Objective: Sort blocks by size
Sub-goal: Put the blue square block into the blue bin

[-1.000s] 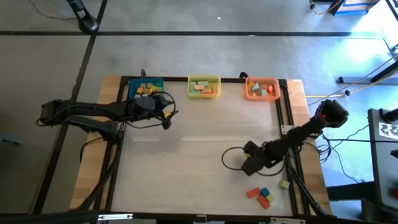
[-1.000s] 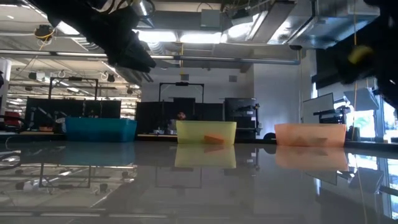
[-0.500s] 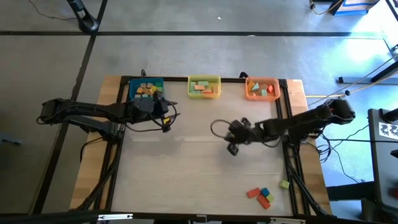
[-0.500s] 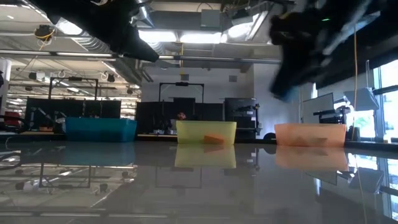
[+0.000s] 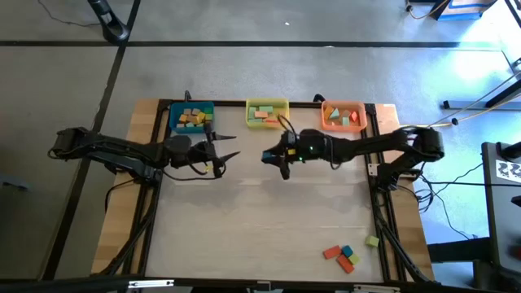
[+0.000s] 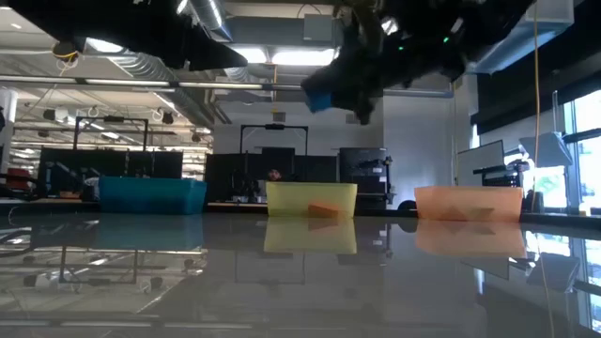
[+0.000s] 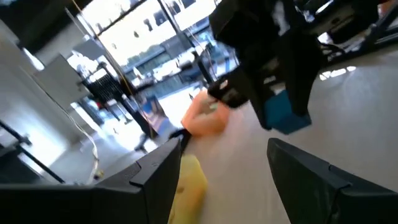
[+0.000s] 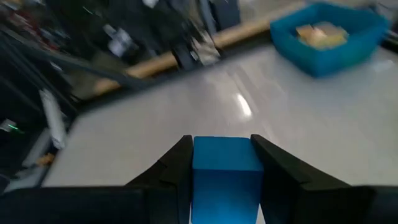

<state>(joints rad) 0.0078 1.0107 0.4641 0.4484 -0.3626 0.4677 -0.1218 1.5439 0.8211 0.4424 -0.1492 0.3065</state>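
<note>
Blue block point(image 8: 225, 168) between right hand point(image 8: 222, 163) fingers

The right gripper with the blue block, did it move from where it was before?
Yes. In the high view the right gripper swung from near the loose blocks at the table's near edge up to just below the yellow bin, carrying the blue block.

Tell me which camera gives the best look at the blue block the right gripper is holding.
The right wrist view: the blue block fills the gap between the right gripper's fingers. The left wrist and low views show it smaller, partly hidden. The high view barely shows it.
</note>
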